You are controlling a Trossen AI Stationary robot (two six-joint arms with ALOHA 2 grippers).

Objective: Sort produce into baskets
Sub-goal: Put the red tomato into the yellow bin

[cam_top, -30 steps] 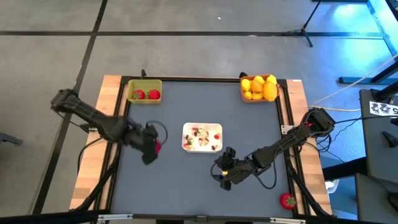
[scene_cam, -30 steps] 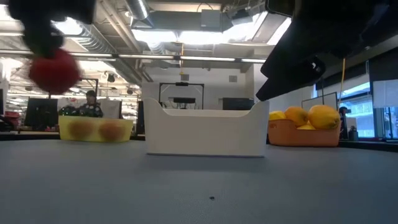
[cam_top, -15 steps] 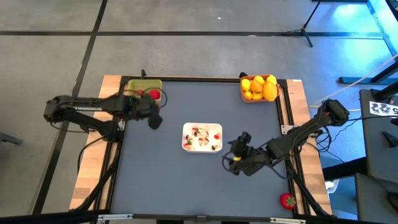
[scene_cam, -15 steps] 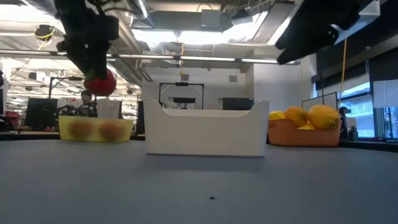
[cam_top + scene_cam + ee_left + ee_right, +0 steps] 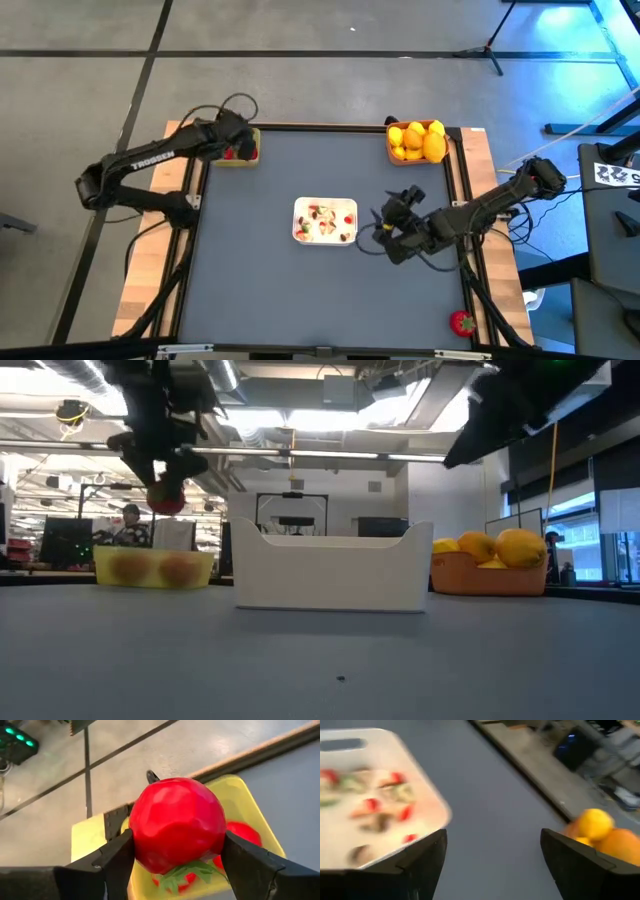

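Note:
A red strawberry (image 5: 175,822) sits in my left gripper (image 5: 175,855), which is shut on it above the yellow-green basket (image 5: 250,802) at the table's far left corner (image 5: 240,150). Two more strawberries (image 5: 243,833) lie in that basket. The orange basket (image 5: 415,142) at the far right holds several yellow and orange fruits (image 5: 600,827). My right gripper (image 5: 392,212) hangs open with nothing in it, just right of the white tray (image 5: 325,220). Another strawberry (image 5: 461,322) lies on the dark mat at the near right. My left gripper pinches the strawberry's two opposite sides (image 5: 137,840) between its two fingers, the green leaf end (image 5: 187,870) toward the gripper. The fingers slant down from the near left. The strawberry is lifted clear above the yellow-green basket (image 5: 155,567).
The white tray (image 5: 370,795) in the table's middle holds small red and pale scraps. The dark mat (image 5: 300,290) lies bare toward the near edge but for the strawberry at the right. Wooden strips (image 5: 160,260) border the table left and right. A person (image 5: 128,528) shows far behind the table.
My left gripper has swung with the strawberry from the table's left-middle toward the far left corner, turning about, and now stands over the yellow-green basket. My right gripper has risen and gone toward the far edge, tipping up from the mat beside the tray's near right corner.

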